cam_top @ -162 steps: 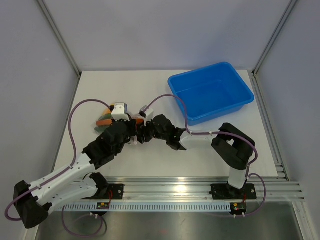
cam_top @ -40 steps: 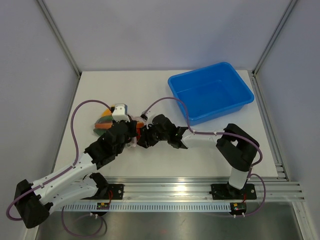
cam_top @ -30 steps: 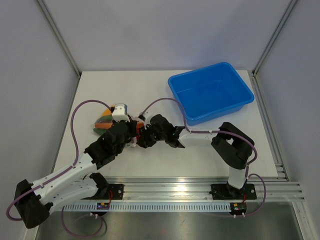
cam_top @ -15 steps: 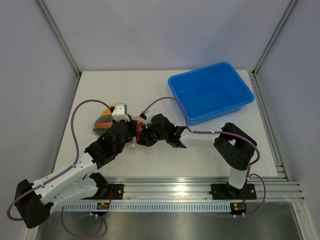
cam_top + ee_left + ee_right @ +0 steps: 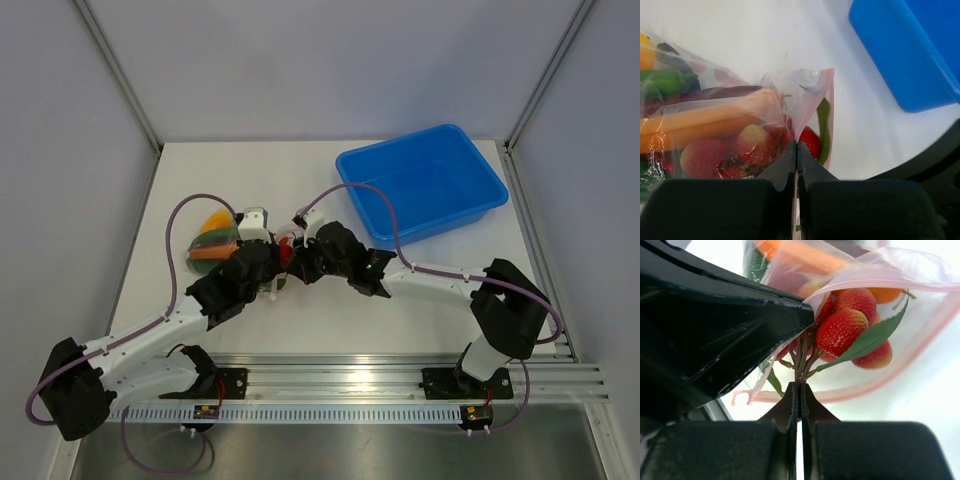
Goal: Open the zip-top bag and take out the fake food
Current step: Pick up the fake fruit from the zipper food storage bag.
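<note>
Plastic, clear and crinkly, fills my left wrist view. The zip-top bag (image 5: 725,115) lies on the white table (image 5: 300,180), left of its middle, with its mouth turned right toward my two claws. My left gripper (image 5: 797,149) is pinched tight on the bag's edge at the mouth. Its two black fingers press together with a fold of film between them, just beside the pink zip strip (image 5: 875,276).

My right gripper (image 5: 800,390) comes in from the right and meets the left one there. Its fingers are closed to a slit too, nipping the thin brown stems of a strawberry cluster (image 5: 845,325), part of the fake food (image 5: 705,122). The berries stand just past my fingertips, red and orange-red, with a long green leaf (image 5: 867,340) slanting across them. They sit in the bag's open mouth, with the pink strip arching over them on one side and looping round on the other. Whether they are wholly clear of the lip I cannot tell. In my right wrist view the black body of my left gripper lies close on the left, its tip holding one lip of the bag right next to the berries.

Deeper in the bag, to the left, the other toys are packed together: long orange pieces, a green piece (image 5: 665,81) at the far left edge, and a bit of yellow in the corner. From above, both my wrists crowd over the bag's right end and hide its mouth. The blue bin (image 5: 422,190) stands well apart at the far right of the table.
</note>
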`<action>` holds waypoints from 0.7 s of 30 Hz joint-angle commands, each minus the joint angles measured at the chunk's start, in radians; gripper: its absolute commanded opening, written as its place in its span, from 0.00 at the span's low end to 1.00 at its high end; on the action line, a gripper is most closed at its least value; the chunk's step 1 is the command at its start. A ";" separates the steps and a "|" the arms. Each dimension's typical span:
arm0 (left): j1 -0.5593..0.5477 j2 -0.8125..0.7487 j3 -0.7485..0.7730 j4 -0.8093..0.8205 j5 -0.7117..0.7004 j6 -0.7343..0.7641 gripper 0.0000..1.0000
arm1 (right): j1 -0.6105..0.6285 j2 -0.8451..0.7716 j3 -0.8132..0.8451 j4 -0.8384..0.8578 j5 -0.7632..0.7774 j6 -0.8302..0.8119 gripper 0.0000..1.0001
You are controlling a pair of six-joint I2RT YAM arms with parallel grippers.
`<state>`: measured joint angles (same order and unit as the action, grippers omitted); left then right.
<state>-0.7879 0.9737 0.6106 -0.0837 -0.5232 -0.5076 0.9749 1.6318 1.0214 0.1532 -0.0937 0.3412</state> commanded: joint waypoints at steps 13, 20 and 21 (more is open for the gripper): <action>0.116 0.094 0.034 0.035 0.015 -0.065 0.00 | -0.044 -0.101 0.140 -0.286 0.118 -0.044 0.00; 0.138 0.109 0.035 0.030 0.034 -0.077 0.00 | -0.059 -0.138 0.163 -0.389 0.060 -0.037 0.23; 0.138 0.109 0.035 0.032 0.040 -0.077 0.00 | -0.058 -0.122 0.172 -0.408 0.046 -0.047 0.28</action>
<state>-0.6586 1.0782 0.6147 -0.0849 -0.4969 -0.5682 0.9276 1.5368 1.1316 -0.1852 -0.0017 0.3111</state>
